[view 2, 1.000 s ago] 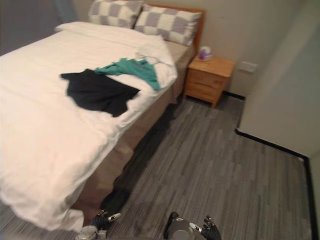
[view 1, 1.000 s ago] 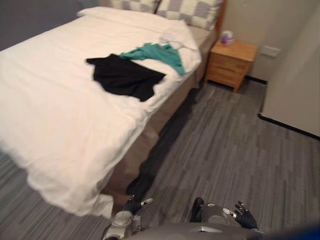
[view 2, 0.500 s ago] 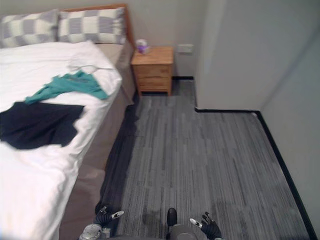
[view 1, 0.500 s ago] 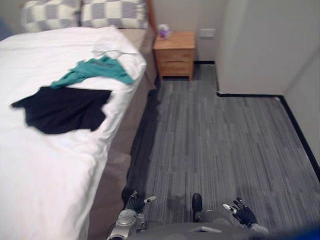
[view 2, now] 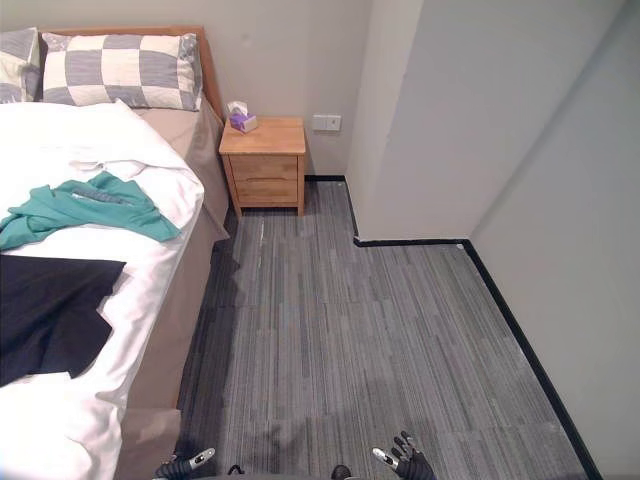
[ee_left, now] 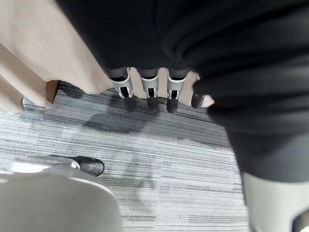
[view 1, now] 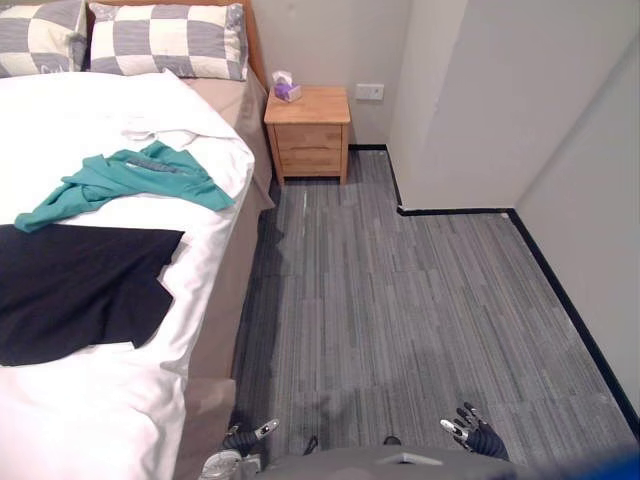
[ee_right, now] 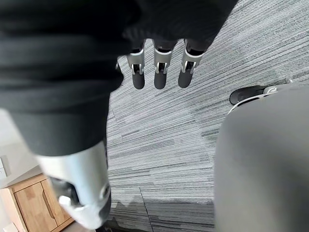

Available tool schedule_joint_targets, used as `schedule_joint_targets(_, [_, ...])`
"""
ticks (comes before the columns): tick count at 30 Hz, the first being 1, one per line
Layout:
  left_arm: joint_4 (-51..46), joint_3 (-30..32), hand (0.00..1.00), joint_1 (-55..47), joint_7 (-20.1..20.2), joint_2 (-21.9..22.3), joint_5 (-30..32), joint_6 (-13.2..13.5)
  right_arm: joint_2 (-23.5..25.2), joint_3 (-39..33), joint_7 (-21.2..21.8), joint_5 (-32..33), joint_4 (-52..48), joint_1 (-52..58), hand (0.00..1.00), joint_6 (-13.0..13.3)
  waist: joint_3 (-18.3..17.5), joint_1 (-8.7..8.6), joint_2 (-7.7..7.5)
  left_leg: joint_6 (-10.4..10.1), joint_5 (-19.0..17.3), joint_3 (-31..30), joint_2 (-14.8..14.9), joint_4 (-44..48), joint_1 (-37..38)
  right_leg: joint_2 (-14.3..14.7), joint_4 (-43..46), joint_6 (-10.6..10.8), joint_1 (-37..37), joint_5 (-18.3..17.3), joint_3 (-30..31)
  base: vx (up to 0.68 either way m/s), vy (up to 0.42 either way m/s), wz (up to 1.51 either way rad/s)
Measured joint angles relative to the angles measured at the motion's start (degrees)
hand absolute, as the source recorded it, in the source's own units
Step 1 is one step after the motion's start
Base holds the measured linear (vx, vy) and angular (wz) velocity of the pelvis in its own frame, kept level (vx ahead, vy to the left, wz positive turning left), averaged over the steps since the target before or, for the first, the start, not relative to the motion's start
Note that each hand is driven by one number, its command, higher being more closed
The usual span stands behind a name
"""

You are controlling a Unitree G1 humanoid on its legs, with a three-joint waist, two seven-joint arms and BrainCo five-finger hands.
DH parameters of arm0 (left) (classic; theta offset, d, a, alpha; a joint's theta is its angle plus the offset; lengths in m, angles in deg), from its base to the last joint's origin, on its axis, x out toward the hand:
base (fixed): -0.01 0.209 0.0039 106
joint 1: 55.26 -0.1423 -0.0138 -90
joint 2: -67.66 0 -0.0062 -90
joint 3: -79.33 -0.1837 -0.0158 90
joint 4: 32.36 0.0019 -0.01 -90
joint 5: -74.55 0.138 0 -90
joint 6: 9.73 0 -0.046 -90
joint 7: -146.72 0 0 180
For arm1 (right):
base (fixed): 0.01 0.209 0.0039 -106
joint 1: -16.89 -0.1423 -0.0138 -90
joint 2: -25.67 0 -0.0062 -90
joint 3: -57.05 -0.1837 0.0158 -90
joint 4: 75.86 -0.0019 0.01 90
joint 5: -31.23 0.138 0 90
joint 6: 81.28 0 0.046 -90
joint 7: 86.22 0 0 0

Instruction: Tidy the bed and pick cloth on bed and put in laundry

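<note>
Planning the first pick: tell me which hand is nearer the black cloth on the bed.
Left. The left hand hangs right beside the bed holding the black cloth; the right hand hangs over the carpet, farther away.

On the bed [view 1: 100, 420], frame left, a shirt [view 1: 130, 178] lies above a flat cloth [view 1: 80, 285]. The nightstand [view 1: 308, 135] stands right of its head.

The bed [view 1: 215, 300], under a white cover, stands just beside the nightstand [view 1: 308, 135]. Two checked pillows [view 1: 165, 40] lie at its head, level with the nightstand. A teal cloth [view 1: 130, 180] lies crumpled on the cover, near the bed edge facing the nightstand. A black cloth [view 1: 70, 290] lies spread flat, farther from the nightstand, its edge meeting the teal one. A tissue box [view 1: 285, 88] sits on the nightstand. Grey striped floor [view 1: 400, 300] runs out from the nightstand's foot.
</note>
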Motion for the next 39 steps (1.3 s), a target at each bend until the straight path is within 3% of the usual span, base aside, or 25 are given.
schedule_joint_targets(7, [0.0,-0.1,0.00,0.0,0.0,0.0,-0.1,-0.4,0.0,1.0,-1.5,0.5,0.0,-0.3,0.00,-1.1,0.1,0.00,0.00,0.1,0.1,-0.6,-0.1,0.0,0.0,-0.2,0.0,0.0,0.2,0.0,-0.8,0.00,0.000,0.03])
schedule_joint_targets(13, [0.0,-3.0,0.00,0.0,0.4,-0.9,-0.4,-1.4,0.1,3.4,-6.6,7.0,1.2,-3.5,0.00,-7.7,0.1,0.05,0.01,0.1,0.1,0.2,0.1,0.1,0.0,-0.2,0.0,0.0,0.4,0.0,-1.9,0.00,-0.006,0.00])
schedule_joint_targets(14, [0.0,-3.5,0.00,0.0,0.5,-1.1,-0.4,-1.3,0.1,3.8,-8.4,8.1,1.3,-4.5,0.00,-10.0,0.3,0.14,-0.03,-0.2,-0.1,1.3,0.5,0.4,-0.1,0.0,0.3,0.0,0.7,-0.2,-2.3,-0.02,-0.032,-0.10])
schedule_joint_targets(17, [0.0,-5.2,0.00,0.5,0.5,-1.8,-0.4,-0.9,0.2,4.9,-10.0,9.9,1.4,-5.1,0.00,-13.8,1.2,-0.02,0.44,-3.3,-2.2,4.0,1.8,4.4,-1.5,0.5,0.6,-0.3,0.9,-1.6,-2.4,-0.03,-0.050,-0.04])
schedule_joint_targets(18, [-0.1,-5.2,0.00,0.7,0.5,-1.8,-0.4,-0.3,0.0,5.1,-10.2,10.2,1.2,-5.4,0.00,-15.1,1.3,-0.08,0.83,-4.4,-3.9,6.6,3.5,8.8,-3.8,1.1,2.7,-1.4,-0.3,-3.4,-2.8,-0.01,-0.054,0.04])
schedule_joint_targets(20, [-0.1,-5.3,0.00,0.5,0.5,-2.7,-1.7,1.0,-0.2,5.5,-10.6,10.1,1.5,-6.2,0.00,-16.2,2.0,-0.32,-0.03,-5.2,-3.6,9.3,5.6,22.3,-10.0,0.9,5.1,-2.0,-1.3,-5.4,-2.7,0.01,-0.057,0.01])
schedule_joint_targets(22, [-2.0,-4.5,0.00,-0.6,0.2,-1.7,-2.5,1.7,-2.1,7.2,-10.8,9.5,1.3,-6.1,0.00,-16.4,3.2,0.27,0.86,-4.6,2.5,10.0,9.2,41.4,-17.4,1.0,10.2,-3.0,-1.4,-8.6,-0.8,0.06,-0.064,-0.33])
schedule_joint_targets(24, [-2.9,-2.7,0.00,-1.7,0.0,-0.7,-2.5,2.1,-3.0,8.8,-10.8,9.4,-0.2,-5.9,0.00,-16.8,3.9,0.49,1.63,-4.2,6.3,8.6,9.6,49.7,-20.9,0.7,12.1,-3.8,-0.5,-10.4,0.8,0.14,-0.009,-0.36])
schedule_joint_targets(25, [-2.9,-2.5,0.00,-1.8,0.0,0.2,-2.5,2.1,-3.3,8.7,-11.0,9.5,-0.8,-6.1,0.00,-17.1,4.2,0.48,2.75,-3.8,2.1,8.3,9.0,50.0,-21.8,0.5,12.8,-4.3,0.2,-10.9,2.1,0.18,0.021,-0.37])
schedule_joint_targets(27, [-3.0,-2.5,0.00,-2.1,0.1,0.3,-2.5,2.2,-2.8,8.7,-11.0,9.5,-1.0,-6.9,0.00,-17.6,4.4,0.73,2.86,-3.0,-2.1,9.1,7.3,44.1,-22.4,-0.9,12.8,-4.1,0.7,-11.2,3.6,0.20,0.069,-0.40])
schedule_joint_targets(28, [-3.2,-2.5,0.00,-2.2,0.0,0.4,-2.5,2.2,-2.3,8.7,-11.0,9.4,-1.1,-7.2,0.00,-17.8,4.4,0.72,2.85,-2.9,-2.5,9.9,6.3,38.8,-22.3,-1.6,12.8,-3.7,0.9,-11.6,4.2,0.23,0.134,-0.42])
schedule_joint_targets(30, [-4.2,-2.4,0.00,-2.6,0.0,1.0,-2.5,2.2,-1.7,8.8,-10.8,9.2,-1.6,-7.2,0.00,-17.9,4.3,0.68,3.11,-3.1,-0.5,12.0,5.1,24.1,-21.0,-2.7,12.8,-1.8,1.3,-12.9,5.2,0.21,0.194,-0.29])
schedule_joint_targets(31, [-4.3,-2.3,0.00,-3.1,0.0,1.7,-2.5,2.1,-2.0,8.7,-10.8,8.9,-2.5,-6.7,0.00,-17.9,4.1,0.67,4.12,-2.9,2.8,12.0,5.4,14.8,-19.5,-2.3,12.8,-0.6,2.0,-13.8,5.4,0.22,0.235,-0.20])
schedule_joint_targets(32, [-4.2,-1.9,0.00,-3.4,0.0,2.0,-2.5,2.0,-2.0,8.6,-10.8,8.7,-2.4,-6.7,0.00,-17.9,4.1,0.81,4.25,-0.5,6.3,12.9,5.4,13.8,-18.5,-2.4,12.9,0.3,2.6,-14.3,5.7,0.32,0.285,-0.19])
schedule_joint_targets(35, [-4.6,-0.7,0.00,-3.3,0.0,0.3,-2.5,1.2,0.3,9.7,-10.7,6.7,-2.4,-5.9,0.00,-18.0,2.5,1.84,0.67,2.8,5.1,15.5,1.4,11.9,-16.1,-6.3,11.5,2.0,4.7,-14.0,4.7,0.32,0.172,-0.08])
schedule_joint_targets(39, [-4.5,-1.9,0.00,-2.9,0.0,0.3,-2.6,1.0,0.3,9.7,-10.7,4.2,-2.2,-6.3,0.00,-18.7,2.1,2.38,1.09,4.6,2.8,16.8,-0.1,12.9,-14.3,-7.9,9.7,3.4,7.4,-11.4,3.1,0.25,0.119,0.02])
